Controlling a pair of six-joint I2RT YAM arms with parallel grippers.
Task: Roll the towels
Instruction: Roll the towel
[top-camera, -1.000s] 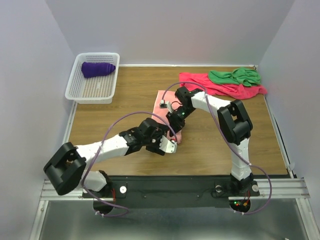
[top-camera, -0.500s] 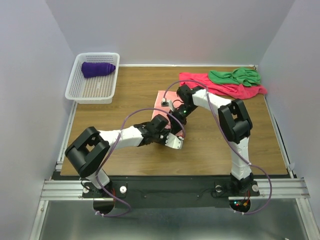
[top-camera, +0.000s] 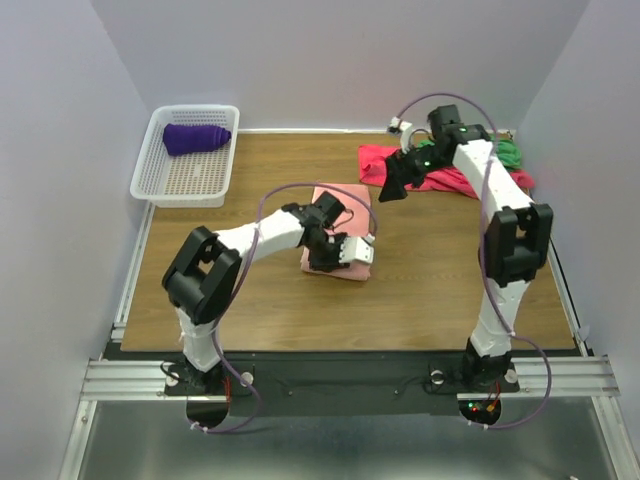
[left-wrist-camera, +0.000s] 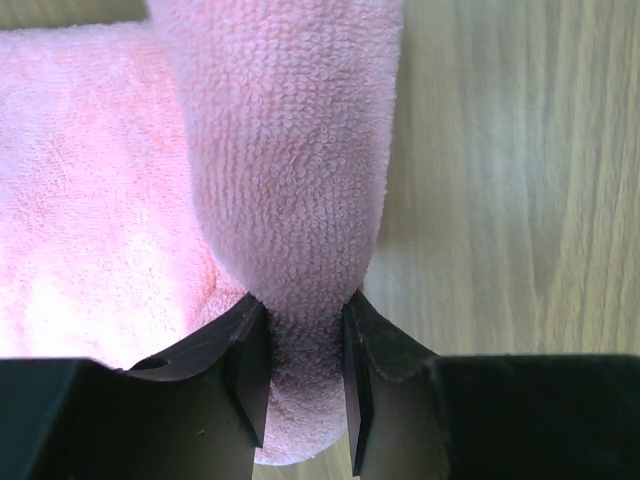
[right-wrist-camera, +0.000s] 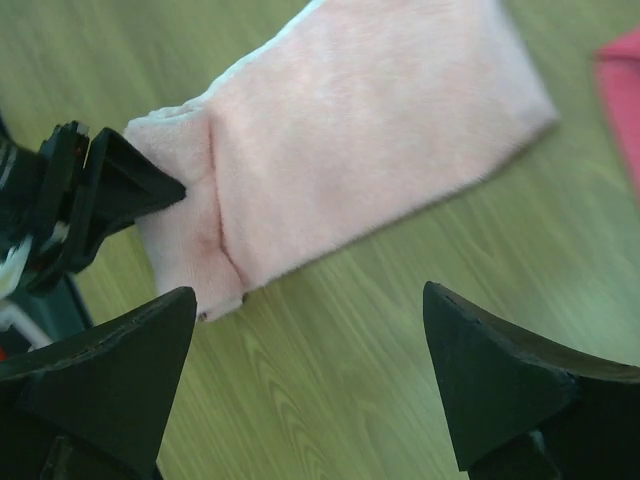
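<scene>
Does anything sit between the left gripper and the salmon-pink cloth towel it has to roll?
Nothing visible does. The left gripper is closed directly on a raised fold of the salmon-pink cloth towel; the right gripper hangs open, apart from it.

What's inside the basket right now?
One rolled purple towel lies at the far end of the basket. Nearer, only its mesh floor shows. Anything beneath the towel is covered.
</scene>
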